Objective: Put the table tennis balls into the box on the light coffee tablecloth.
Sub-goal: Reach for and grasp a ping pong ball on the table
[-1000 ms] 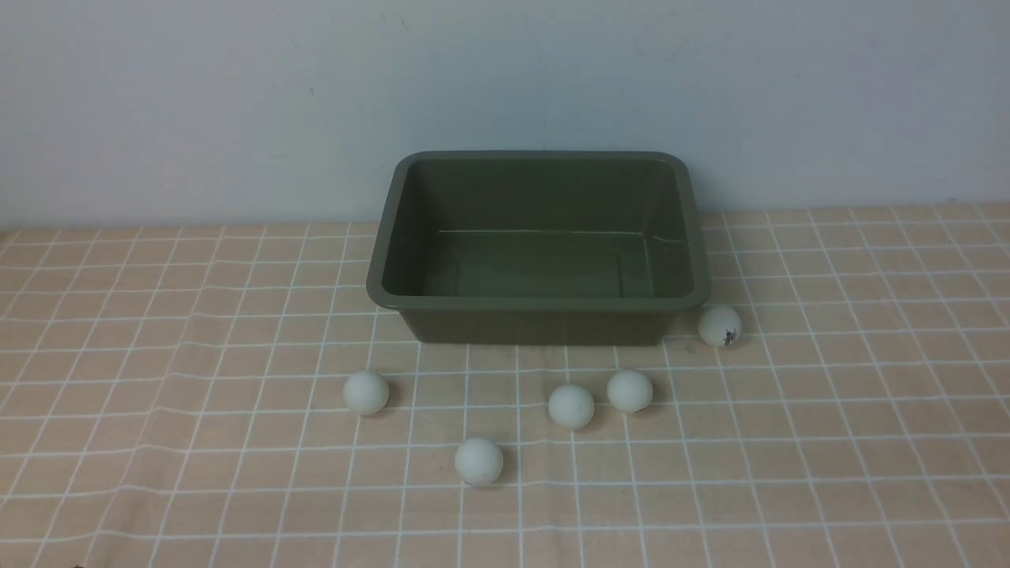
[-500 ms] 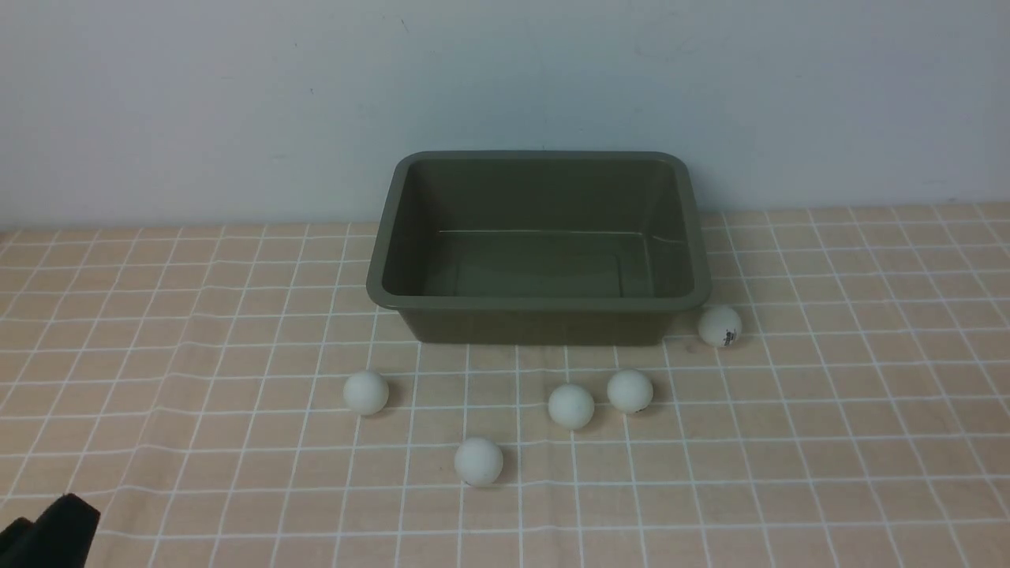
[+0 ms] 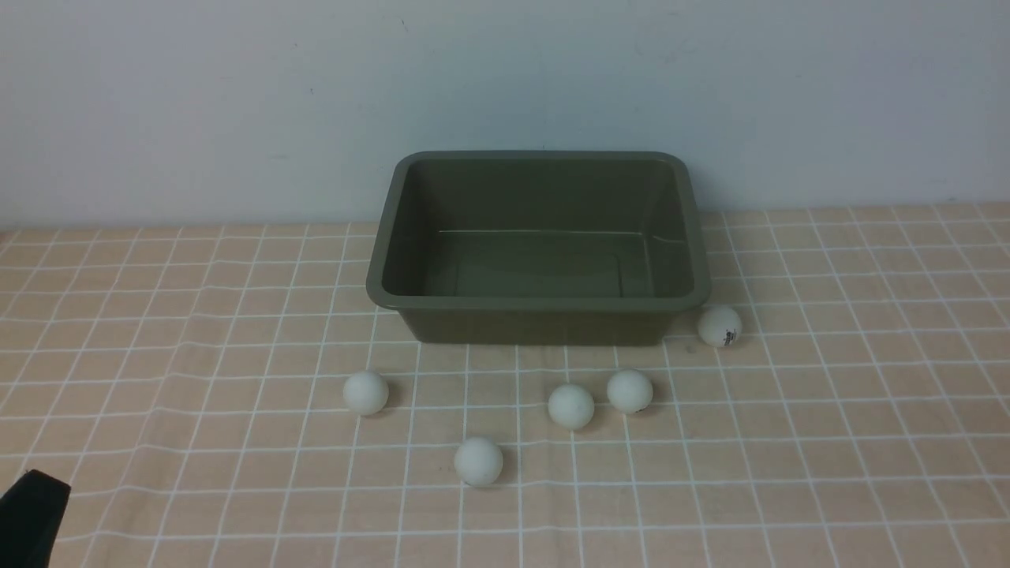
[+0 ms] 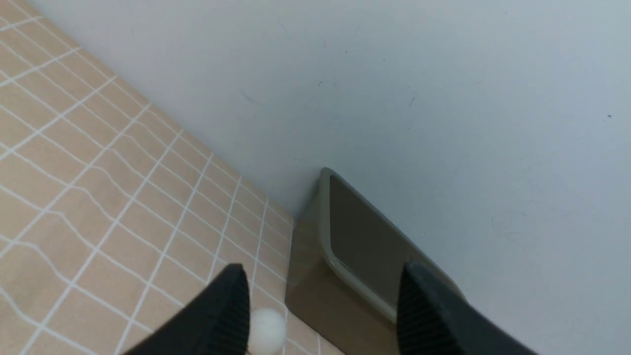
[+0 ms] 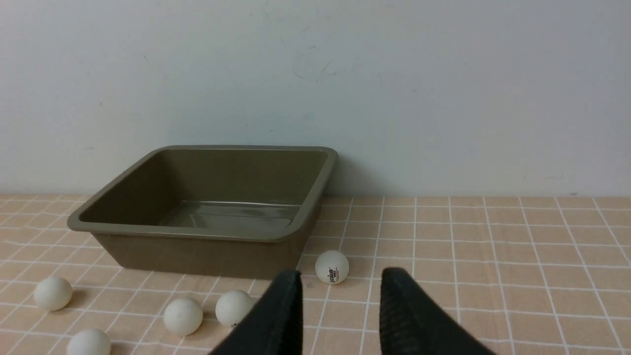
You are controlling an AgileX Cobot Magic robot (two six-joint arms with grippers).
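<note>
Several white table tennis balls lie on the light coffee tablecloth in front of the olive-green box, which holds nothing. The left ball, the near ball and a close pair are plain. The ball with the dark mark sits by the box's right front corner. My left gripper shows only as a black tip at the bottom left corner. In the left wrist view the left gripper is open, with one ball and the box ahead. My right gripper has a narrow empty gap, well short of the marked ball.
A plain pale wall rises directly behind the box. The cloth is slightly wrinkled near the front. Nothing else stands on it.
A black part of my left gripper has come into the front view at the bottom left corner and has since shifted a little to the left. Balls and box have not moved.
</note>
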